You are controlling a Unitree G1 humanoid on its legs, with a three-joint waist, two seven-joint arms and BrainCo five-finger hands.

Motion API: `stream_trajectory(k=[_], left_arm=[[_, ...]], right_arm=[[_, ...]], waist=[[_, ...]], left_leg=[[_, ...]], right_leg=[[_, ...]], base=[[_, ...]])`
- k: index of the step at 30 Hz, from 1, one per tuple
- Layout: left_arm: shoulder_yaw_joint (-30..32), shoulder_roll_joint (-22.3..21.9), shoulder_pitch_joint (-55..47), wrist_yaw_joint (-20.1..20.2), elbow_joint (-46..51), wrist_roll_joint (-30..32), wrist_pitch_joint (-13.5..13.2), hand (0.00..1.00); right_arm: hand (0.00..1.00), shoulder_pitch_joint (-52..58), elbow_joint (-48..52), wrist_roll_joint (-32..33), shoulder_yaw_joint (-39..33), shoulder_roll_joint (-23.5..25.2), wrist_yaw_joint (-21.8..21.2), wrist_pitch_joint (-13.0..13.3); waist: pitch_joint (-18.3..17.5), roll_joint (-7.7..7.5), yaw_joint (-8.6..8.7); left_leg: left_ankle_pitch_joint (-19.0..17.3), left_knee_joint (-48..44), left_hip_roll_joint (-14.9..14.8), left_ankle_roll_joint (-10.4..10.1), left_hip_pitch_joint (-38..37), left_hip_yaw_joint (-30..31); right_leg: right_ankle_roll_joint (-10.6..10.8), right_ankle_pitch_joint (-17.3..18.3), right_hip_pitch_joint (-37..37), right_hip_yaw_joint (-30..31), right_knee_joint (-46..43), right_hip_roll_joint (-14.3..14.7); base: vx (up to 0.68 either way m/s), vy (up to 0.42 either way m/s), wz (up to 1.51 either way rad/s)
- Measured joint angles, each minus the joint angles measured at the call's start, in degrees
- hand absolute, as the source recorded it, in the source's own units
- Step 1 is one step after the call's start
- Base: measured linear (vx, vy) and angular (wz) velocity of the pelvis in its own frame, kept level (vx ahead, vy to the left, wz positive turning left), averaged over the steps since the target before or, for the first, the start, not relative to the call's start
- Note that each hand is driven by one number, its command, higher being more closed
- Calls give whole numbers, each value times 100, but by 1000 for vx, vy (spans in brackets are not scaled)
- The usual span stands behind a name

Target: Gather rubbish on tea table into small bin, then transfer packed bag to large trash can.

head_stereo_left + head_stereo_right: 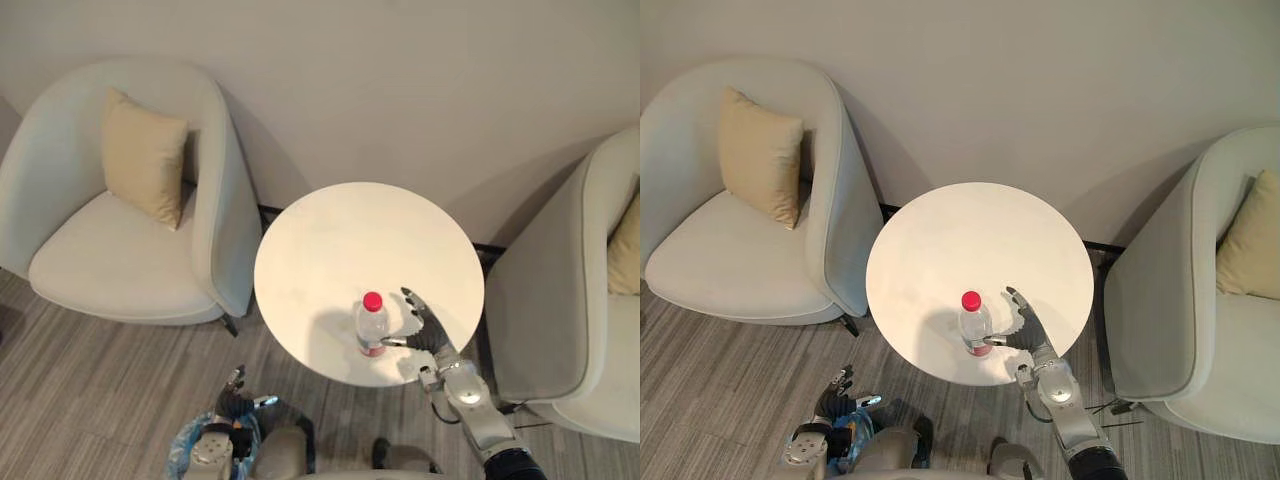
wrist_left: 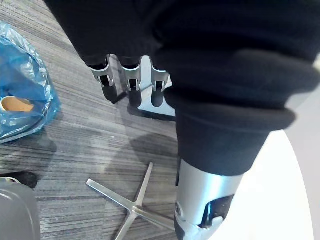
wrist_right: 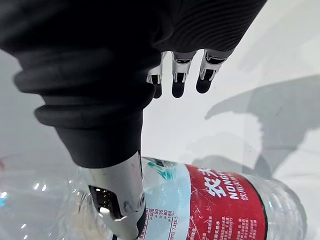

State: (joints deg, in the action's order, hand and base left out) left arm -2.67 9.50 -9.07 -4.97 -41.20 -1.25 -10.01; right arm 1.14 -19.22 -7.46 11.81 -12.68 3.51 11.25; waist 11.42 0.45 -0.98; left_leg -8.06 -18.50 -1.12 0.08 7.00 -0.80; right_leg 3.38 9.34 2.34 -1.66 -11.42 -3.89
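Grey plank flooring runs under everything, and nearest on the left sits the small bin (image 1: 190,452), lined with a blue bag that holds a brownish paper cup (image 2: 14,104). Near it hangs the left hand (image 1: 233,398), fingers loosely straight and holding nothing. Beyond, a clear plastic water bottle (image 1: 372,322) with a red cap stands upright on the round white tea table (image 1: 330,215), close to the near rim. The right hand (image 1: 428,328) is just to its right, fingers spread and uncurled, thumb lying against the bottle's lower side with no grasp closed. Farther off, the left armchair (image 1: 120,260) with its yellow cushion (image 1: 143,155) and the right armchair (image 1: 570,330) flank the table against the wall. The bottle looks nearly empty and light, so I judge the main risk to be a sideways nudge from the thumb tipping it and rolling it off the near rim; a shallow pinch could also let the slick plastic slip on the carry to the bin
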Motion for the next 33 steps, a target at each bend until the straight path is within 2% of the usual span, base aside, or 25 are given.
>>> stream_trajectory(k=[5,12,18,19,25,26,33], left_arm=[[-76,-10,-47,1,-2,46,0,0],[-100,-21,-144,4,-130,95,3,0],[-240,-45,-143,4,-131,94,3,0],[-240,-45,-145,2,-131,94,3,0],[-245,-60,-145,-10,-129,90,3,0],[-240,-81,-168,-16,-127,89,4,0],[-140,-105,-198,-41,-102,69,4,0]], right_arm=[[0,-12,-251,-2,-2,111,7,-7],[0,2,-466,-218,22,167,8,-36],[0,-365,-842,-214,411,388,23,-49],[100,-482,-937,-214,505,450,22,-53],[100,-992,-1142,-168,683,681,149,-60],[100,-1107,-1151,-152,696,721,182,-89],[100,-1322,-1038,347,589,778,292,-110]], waist=[[-36,-2,-10],[-104,-29,-8],[-121,-29,-16],[-121,-29,-31],[-117,-22,-187],[-115,-18,-298],[-77,8,-314]], left_leg=[[280,395,121,-3,-117,203],[668,1042,133,-55,-348,288],[948,1468,140,-69,-443,386],[950,1468,148,-70,-441,407],[980,1465,234,-44,-326,629],[983,1459,266,-39,-297,671],[995,1415,374,-12,-177,788]], right_leg=[[-4,-63,53,-203,122,-47],[-38,-143,36,-278,214,-82],[-20,-244,40,-357,374,-73],[-16,-248,52,-387,380,-79],[2,-272,120,-627,527,-119],[18,-286,138,-664,570,-132],[21,-285,137,-789,554,-194]], base=[[-34,-18,24],[-55,-24,6],[-26,-23,7],[-11,-13,11],[10,-6,22],[39,3,19],[30,15,13]])
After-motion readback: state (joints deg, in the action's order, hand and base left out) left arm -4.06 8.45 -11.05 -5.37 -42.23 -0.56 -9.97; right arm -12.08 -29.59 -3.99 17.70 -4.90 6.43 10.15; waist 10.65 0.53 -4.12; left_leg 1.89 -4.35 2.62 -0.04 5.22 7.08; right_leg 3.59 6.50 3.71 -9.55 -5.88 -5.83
